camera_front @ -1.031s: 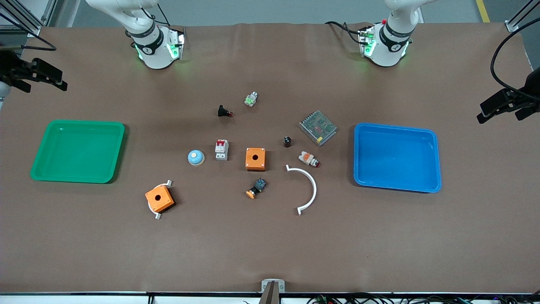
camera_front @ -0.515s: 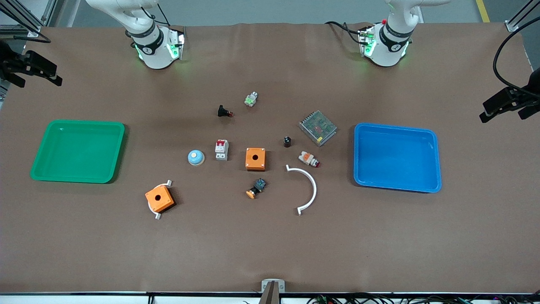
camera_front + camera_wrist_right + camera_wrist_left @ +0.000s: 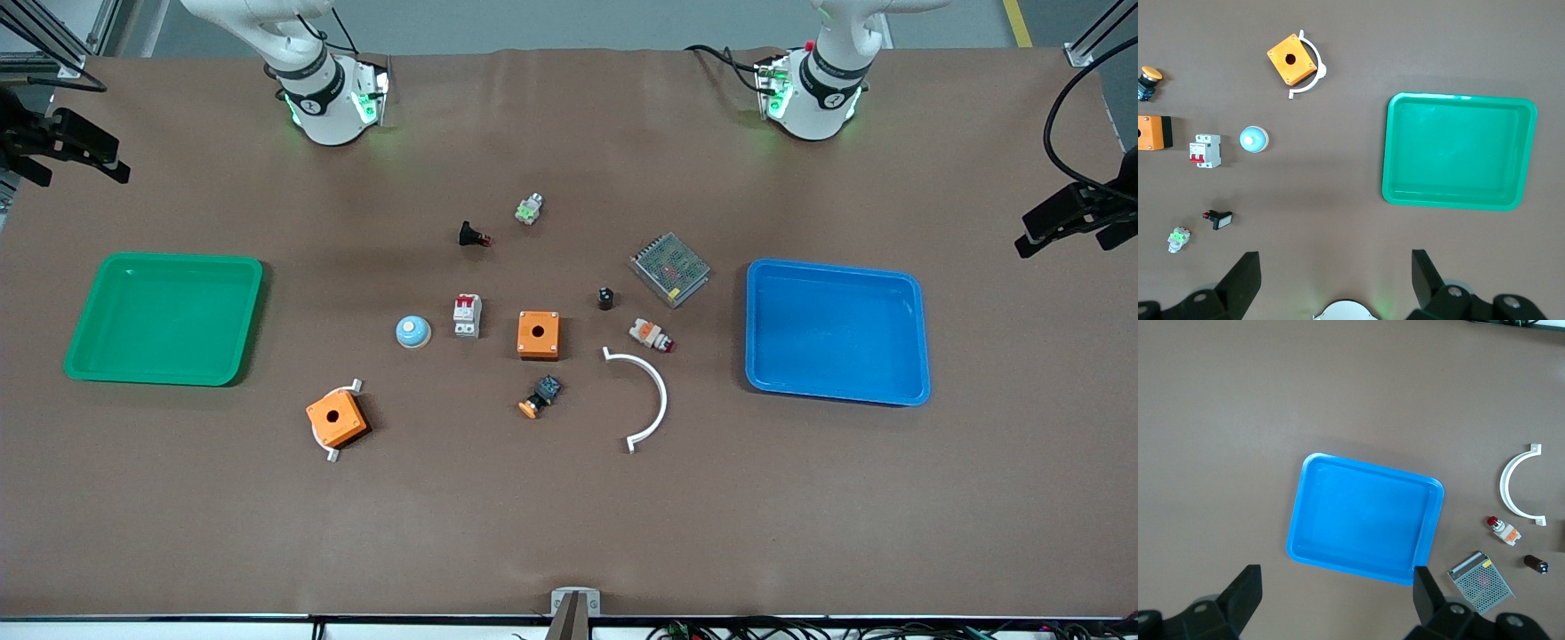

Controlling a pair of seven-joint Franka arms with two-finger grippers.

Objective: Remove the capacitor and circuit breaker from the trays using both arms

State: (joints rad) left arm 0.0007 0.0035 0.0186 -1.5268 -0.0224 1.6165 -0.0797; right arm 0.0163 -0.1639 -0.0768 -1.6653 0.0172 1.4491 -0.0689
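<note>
On the brown counter, near its middle, I see the breaker, a white-grey block with red levers, lying flat between a small blue dome and an orange box. My right wrist view shows that breaker beside the dome as well. I find the capacitor, a tiny black cylinder, standing toward the left arm's end of the cluster, just beside a metal mesh-topped module and slightly farther from the front camera than a white-and-red cylindrical part. My left wrist view catches the capacitor near the module.

Both arms wait high up. My left claw hangs released over the counter's edge at the left arm's end, its jaws spread wide and holding nothing, with the blue tray close by. My right claw hangs over the edge at the right arm's end, jaws equally wide and holding nothing, near the green tray.

Elsewhere I see a white curved bracket, a black push-button with an orange cap, a second orange box sitting on a white ring, a black part with a red tip, and a small green-and-silver part.
</note>
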